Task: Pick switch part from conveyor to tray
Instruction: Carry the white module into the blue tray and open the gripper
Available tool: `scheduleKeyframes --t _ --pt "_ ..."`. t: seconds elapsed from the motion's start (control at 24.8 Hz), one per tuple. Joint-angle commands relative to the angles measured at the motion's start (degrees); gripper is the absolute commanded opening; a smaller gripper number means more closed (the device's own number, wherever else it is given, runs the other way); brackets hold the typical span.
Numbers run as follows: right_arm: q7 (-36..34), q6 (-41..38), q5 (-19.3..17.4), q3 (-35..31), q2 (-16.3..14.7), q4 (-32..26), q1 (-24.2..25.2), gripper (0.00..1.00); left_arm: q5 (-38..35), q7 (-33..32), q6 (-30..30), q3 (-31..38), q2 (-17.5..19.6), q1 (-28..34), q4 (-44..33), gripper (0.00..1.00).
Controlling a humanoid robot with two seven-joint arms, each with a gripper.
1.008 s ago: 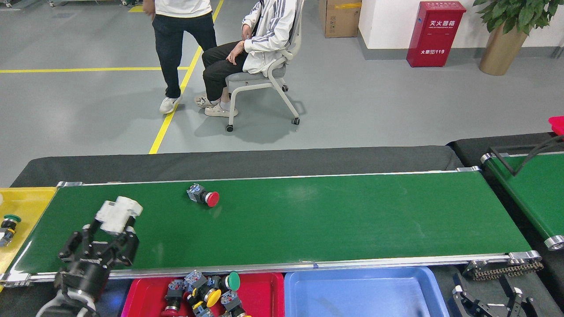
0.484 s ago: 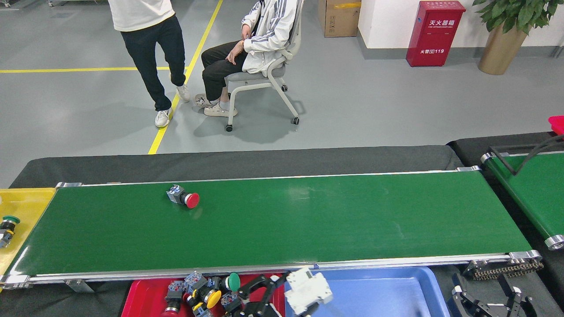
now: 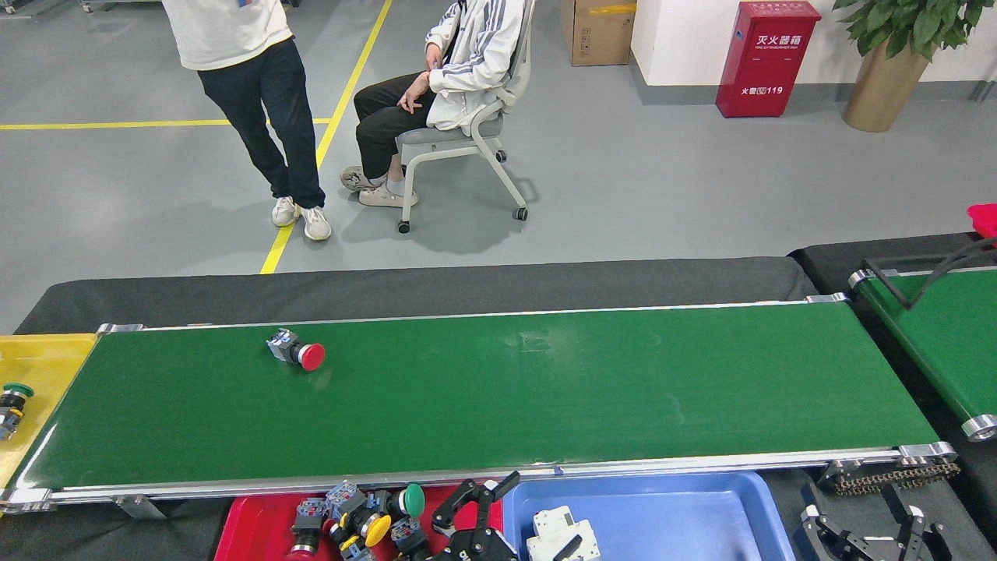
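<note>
The conveyor (image 3: 498, 397) runs as a long green belt between silver rails, and it serves as the landmark here. On its far left part lies a switch part with a red button (image 3: 297, 352), on its side, with the red cap pointing toward the belt's right end. Just below the conveyor's near rail, a red tray (image 3: 249, 518) holds a cluster of switch parts (image 3: 362, 518) with yellow, green and red caps. Right of it, also against the near rail, sits a blue tray (image 3: 662, 514) in which a white switch part (image 3: 562, 534) lies at the left end. The left gripper (image 3: 475, 502) is at the seam of the two trays, its black jaws spread apart and holding nothing, one jaw reaching over the white part. The right gripper (image 3: 872, 538) shows at the bottom edge below the conveyor's right end; its jaws are spread open. Off the conveyor's left end, a yellow tray (image 3: 47, 366) carries one green-capped part (image 3: 14, 401). Beyond the conveyor's far rail, a person stands (image 3: 249, 117) on the grey floor beside a seated person (image 3: 436, 78) in a chair.
</note>
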Motion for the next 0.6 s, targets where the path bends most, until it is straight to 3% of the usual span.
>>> scheduleKeyframes --t 0.0,0.08,0.24,0.56 --pt "-0.49 -0.18 -0.16 -0.48 -0.05 -0.67 0.01 0.99 3.25 0.34 0.3 8.53 0.24 0.06 -0.92 1.0" --pt "-0.49 -0.18 -0.16 -0.39 -0.05 -0.67 0.1 0.99 6.5 0.34 0.03 19.59 1.03 0.23 -0.22 1.0" --pt "0.21 0.08 0.02 -0.3 0.12 -0.85 0.01 0.99 7.2 0.34 -0.14 33.05 4.11 1.9 2.86 1.0" --pt "1.71 0.17 3.18 0.05 3.82 -2.78 -0.07 0.98 6.94 -0.19 0.65 34.02 5.52 -0.65 5.76 1.0"
